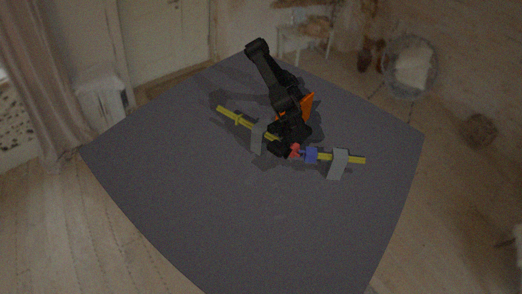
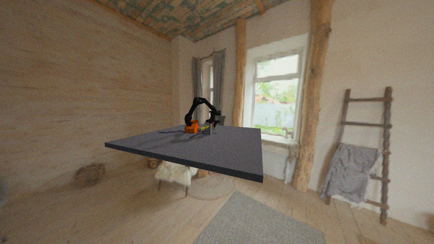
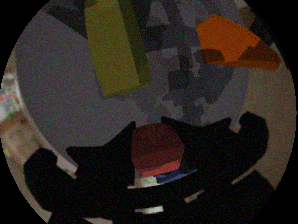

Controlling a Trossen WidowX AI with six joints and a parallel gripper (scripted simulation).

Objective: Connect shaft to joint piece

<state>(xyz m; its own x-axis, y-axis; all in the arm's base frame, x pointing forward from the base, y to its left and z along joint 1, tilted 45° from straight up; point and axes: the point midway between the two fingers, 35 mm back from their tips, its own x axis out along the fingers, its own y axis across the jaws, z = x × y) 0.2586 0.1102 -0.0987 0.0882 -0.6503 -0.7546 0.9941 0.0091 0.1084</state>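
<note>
The red joint piece (image 1: pixel 294 149) (image 3: pixel 157 148) is between the fingers of my gripper (image 3: pixel 148 121), which is shut on it. It hangs by its hinges on the blue part (image 1: pixel 311 155) at the end of the first yellow shaft (image 1: pixel 357 159), which runs through a grey block (image 1: pixel 338 164). The second yellow shaft (image 1: pixel 226 112) (image 3: pixel 117 50) passes through another grey block (image 1: pixel 256 138). Its near end lies a short way off the joint piece, with a gap between them in the wrist view. Which way the opening points is hidden by the fingers.
The orange arm base (image 1: pixel 307 106) (image 2: pixel 191 127) (image 3: pixel 225 42) stands behind the shafts on the dark table (image 1: pixel 233 204) (image 2: pixel 182 148). A yellow cross piece (image 1: pixel 238 119) sits on the second shaft beyond its block. The black arm reaches over the space between the two blocks.
</note>
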